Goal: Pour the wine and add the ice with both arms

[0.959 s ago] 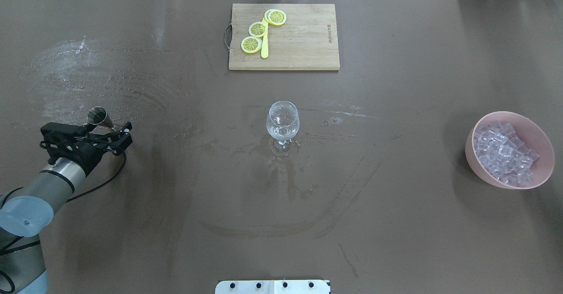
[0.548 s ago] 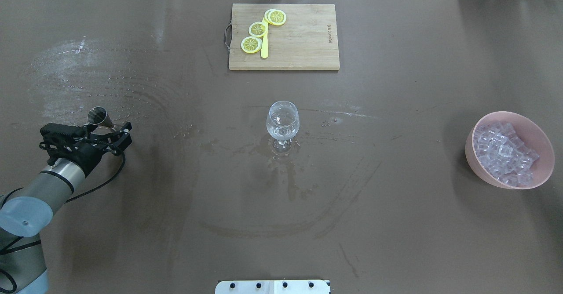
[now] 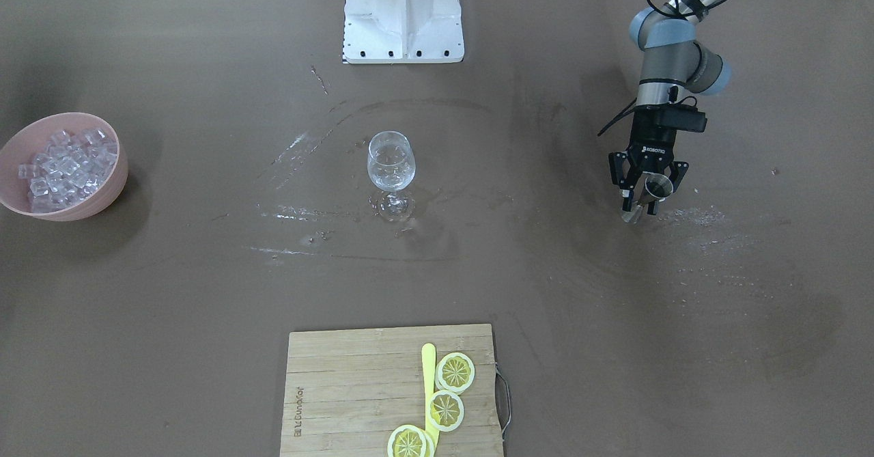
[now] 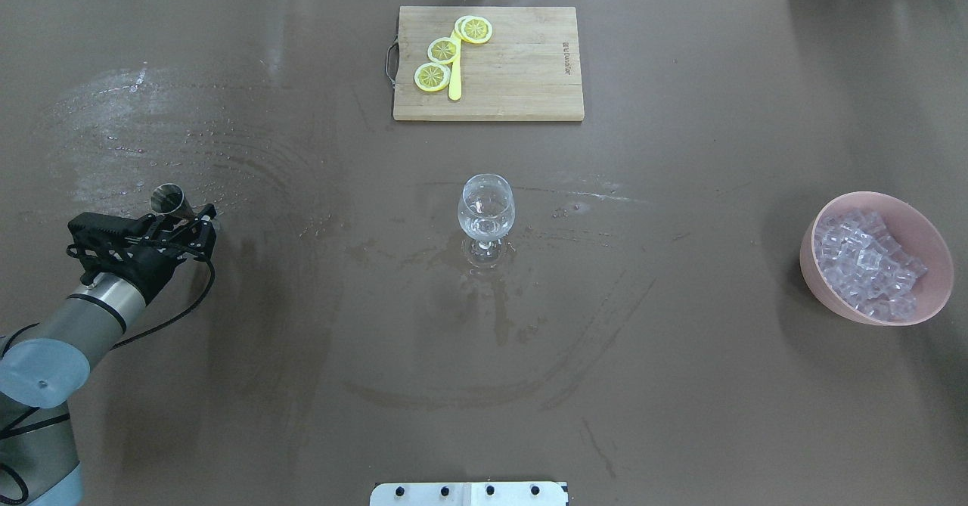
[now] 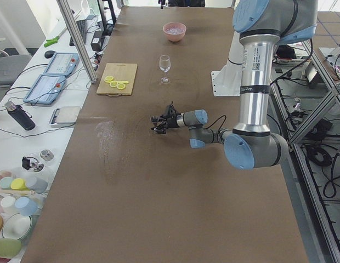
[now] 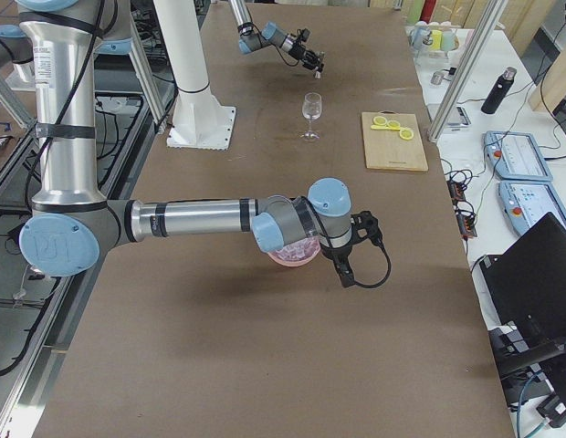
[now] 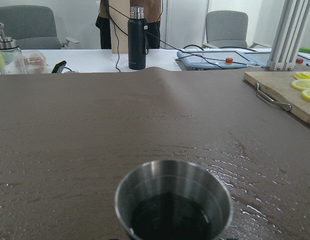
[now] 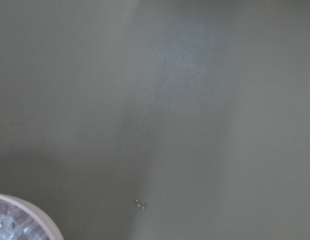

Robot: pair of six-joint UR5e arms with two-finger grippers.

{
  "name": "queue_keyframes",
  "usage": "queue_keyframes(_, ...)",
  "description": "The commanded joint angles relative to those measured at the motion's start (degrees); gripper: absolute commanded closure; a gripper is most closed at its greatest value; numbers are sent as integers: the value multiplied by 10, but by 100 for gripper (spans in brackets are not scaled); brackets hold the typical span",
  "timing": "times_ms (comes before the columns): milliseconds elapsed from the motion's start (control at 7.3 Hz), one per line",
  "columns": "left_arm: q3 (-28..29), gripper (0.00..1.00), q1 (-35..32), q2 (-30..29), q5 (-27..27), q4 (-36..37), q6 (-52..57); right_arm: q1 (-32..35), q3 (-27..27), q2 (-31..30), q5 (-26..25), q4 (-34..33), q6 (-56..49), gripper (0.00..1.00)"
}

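Observation:
A metal jigger (image 4: 168, 200) with dark wine (image 7: 170, 219) in it stands at the table's left side. My left gripper (image 4: 181, 217) is closing on the jigger (image 3: 655, 188), one finger on each side of its waist. The clear wine glass (image 4: 485, 211) stands upright mid-table, far to the gripper's right. Ice (image 4: 866, 260) fills a pink bowl (image 4: 824, 292) at the right. My right gripper (image 6: 347, 265) shows in the exterior right view, hanging beside the bowl; I cannot tell if it is open or shut. Its wrist view shows the bowl rim (image 8: 35, 212) and bare table.
A wooden cutting board (image 4: 522, 75) with lemon slices (image 4: 442, 51) and a yellow knife lies at the far middle. Wet streaks and smears mark the brown mat around the glass and the jigger. The white robot base (image 4: 469, 493) sits at the near edge.
The left gripper's fingers have drawn in around the jigger, the outer finger moving inward. The glass, bowl and board have not moved.

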Motion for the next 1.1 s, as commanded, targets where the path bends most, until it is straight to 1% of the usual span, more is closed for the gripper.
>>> queue_keyframes(0, 0, 68, 0, 0, 0, -1, 0, 0, 1, 0, 0, 0, 0, 0)
queue_keyframes(137, 0, 70, 0, 1, 0, -1, 0, 0, 1, 0, 0, 0, 0, 0)
queue_keyframes(274, 1, 78, 0, 1, 0, -9, 0, 0, 2, 0, 0, 0, 0, 0)
queue_keyframes(548, 9, 100, 0, 1, -1, -45, 4, 0, 2, 0, 0, 0, 0, 0)
queue_keyframes(822, -4, 100, 0, -5, -12, -47, 8, 0, 1, 1, 0, 0, 0, 0)
queue_keyframes(959, -8, 100, -1, -8, -27, -48, 44, 0, 0, 1, 0, 0, 0, 0)
